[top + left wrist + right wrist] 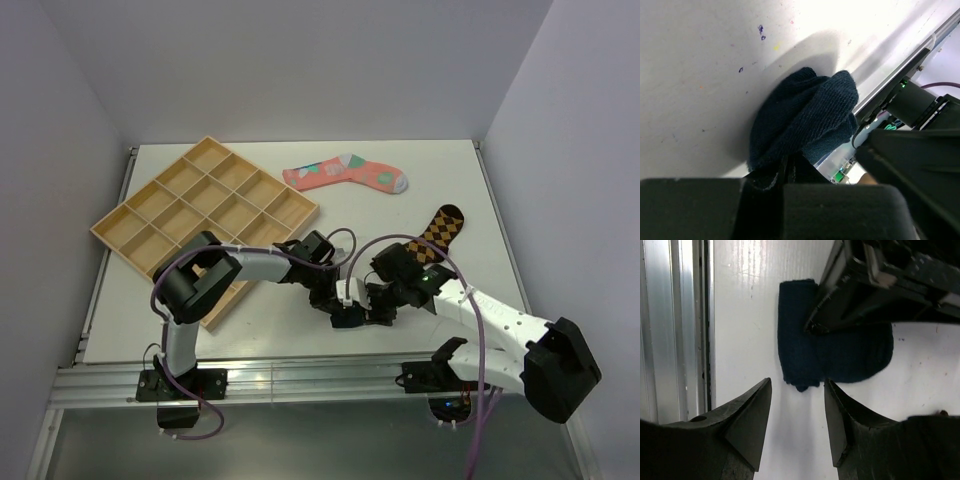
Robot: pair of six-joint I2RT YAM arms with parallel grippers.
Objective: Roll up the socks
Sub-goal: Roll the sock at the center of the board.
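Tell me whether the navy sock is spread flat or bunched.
Bunched: the navy sock is folded over itself in a lump, pinched by the shut left hand.

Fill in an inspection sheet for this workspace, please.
Surface: white table, small coloured specks.
Job's things: navy sock bunched near the front edge; pink sock flat at the back; diamond sock partly under right arm.
Clutter: wooden tray, left side.
Claws: left claw shut on navy sock; right claw open, just short of it.
Cables: purple cables, looped above the table.
Surroundings: white walls, metal rail in front.
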